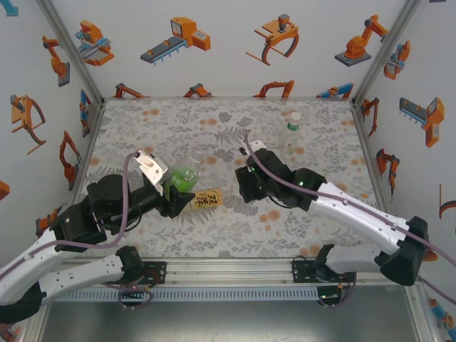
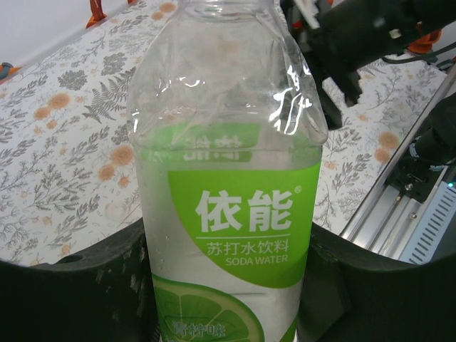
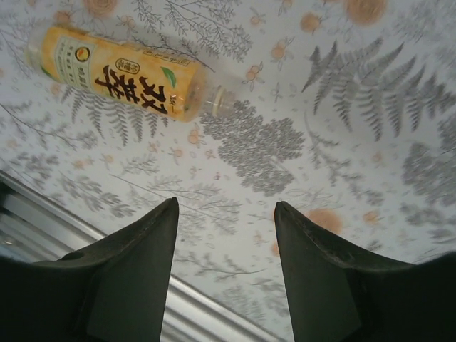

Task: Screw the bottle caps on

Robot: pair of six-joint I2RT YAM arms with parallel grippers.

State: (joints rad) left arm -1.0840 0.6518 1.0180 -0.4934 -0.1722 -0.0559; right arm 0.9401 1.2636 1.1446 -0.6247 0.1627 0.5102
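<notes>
Green-labelled and clear-walled, the short bottle (image 2: 228, 214) is gripped around its body by the fingers of the left tool (image 1: 177, 191). The amber bottle (image 3: 117, 75) with the yellow label is laid on its side on the floral desk (image 1: 164, 128), between the two arms. The right tool (image 3: 226, 206) is held above the desk near it, jaws apart and empty. The slim clear bottle (image 1: 292, 134) is stood upright at the far right, well apart.

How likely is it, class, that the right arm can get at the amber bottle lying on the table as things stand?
Probably yes: the right tool stands open and empty, and the amber bottle lies on its side just ahead of it, with nothing but patterned table between them.
</notes>
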